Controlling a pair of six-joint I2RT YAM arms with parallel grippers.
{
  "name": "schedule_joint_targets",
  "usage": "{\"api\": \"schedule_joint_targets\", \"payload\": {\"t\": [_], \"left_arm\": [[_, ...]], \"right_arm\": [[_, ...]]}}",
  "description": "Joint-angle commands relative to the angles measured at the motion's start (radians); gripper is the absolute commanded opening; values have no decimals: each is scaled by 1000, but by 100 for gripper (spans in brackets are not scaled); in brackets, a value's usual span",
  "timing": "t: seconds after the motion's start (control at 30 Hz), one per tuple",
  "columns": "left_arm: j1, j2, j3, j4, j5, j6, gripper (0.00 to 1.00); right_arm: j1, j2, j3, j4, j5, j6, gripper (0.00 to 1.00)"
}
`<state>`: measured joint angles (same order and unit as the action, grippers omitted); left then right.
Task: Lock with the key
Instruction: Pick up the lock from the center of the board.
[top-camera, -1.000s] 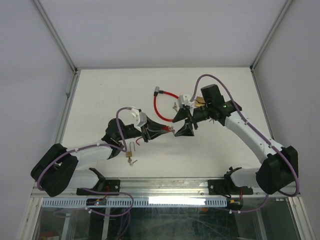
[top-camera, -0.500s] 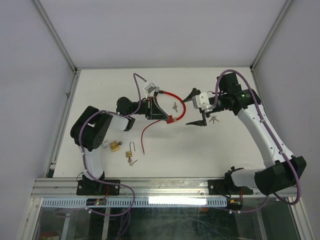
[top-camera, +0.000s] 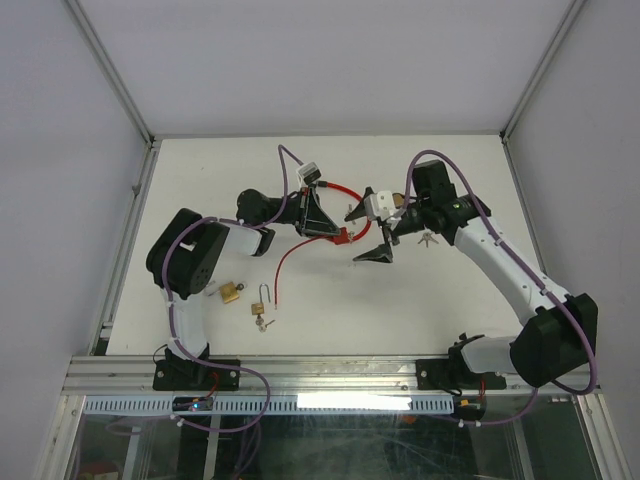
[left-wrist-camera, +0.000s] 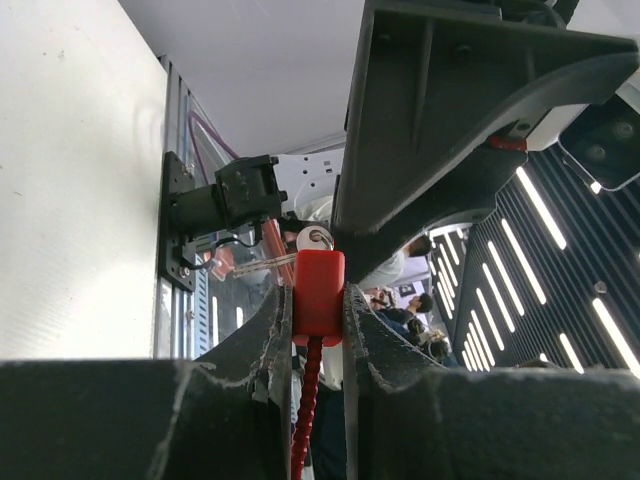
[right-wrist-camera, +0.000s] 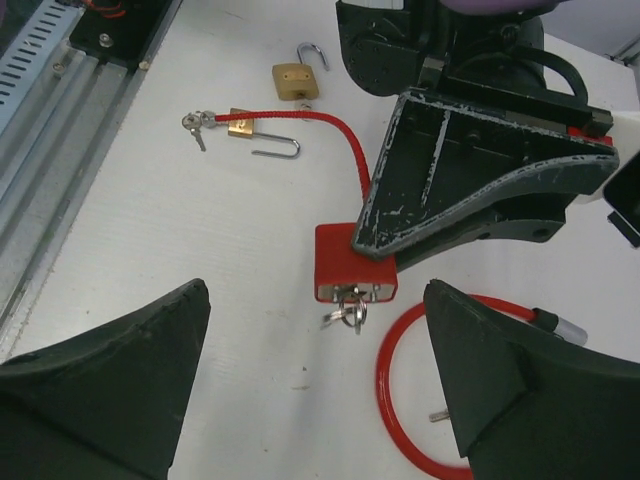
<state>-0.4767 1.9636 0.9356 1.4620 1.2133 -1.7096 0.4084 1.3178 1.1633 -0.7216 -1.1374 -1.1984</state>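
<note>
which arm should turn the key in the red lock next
Right. The right gripper is open and facing the key in the red lock, while the left gripper is shut on that lock.

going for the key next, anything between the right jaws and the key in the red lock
Nothing visible does. The small silver key sticks out of the red rectangular lock body, facing the right gripper's open jaws; the left gripper clamps the body at its opposite end.

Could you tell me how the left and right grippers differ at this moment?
The left gripper is shut on the red cable lock; the right gripper is wide open and holds nothing. The left gripper touches the lock; the right gripper is short of it, facing its keys. Both point at that lock.
</note>
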Motion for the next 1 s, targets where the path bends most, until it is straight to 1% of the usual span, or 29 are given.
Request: {"api": "schedule_joint_targets", "payload": {"t": [0.0, 0.13, 0.33, 0.57, 0.87, 0.93, 0.97], "left_arm": [[-13, 8, 38, 278, -9, -43, 0], [-16, 5, 39, 278, -11, -42, 0], [-18, -5, 38, 279, -9, -41, 0], [-19, -13, 30, 278, -12, -38, 0], [-22, -21, 30, 278, -13, -43, 0], [-23, -22, 31, 278, -14, -45, 0], [-23, -22, 32, 278, -14, -44, 0]], "right_arm": [[33, -20, -20, 219, 9, 238, 90], [46, -16, -38, 283, 32, 319, 86], [63, 3, -41, 294, 75, 352, 80], [63, 7, -48, 292, 91, 356, 74], [65, 30, -48, 267, 98, 338, 68], [67, 32, -47, 264, 102, 334, 64], [68, 33, -45, 260, 102, 329, 59]]}}
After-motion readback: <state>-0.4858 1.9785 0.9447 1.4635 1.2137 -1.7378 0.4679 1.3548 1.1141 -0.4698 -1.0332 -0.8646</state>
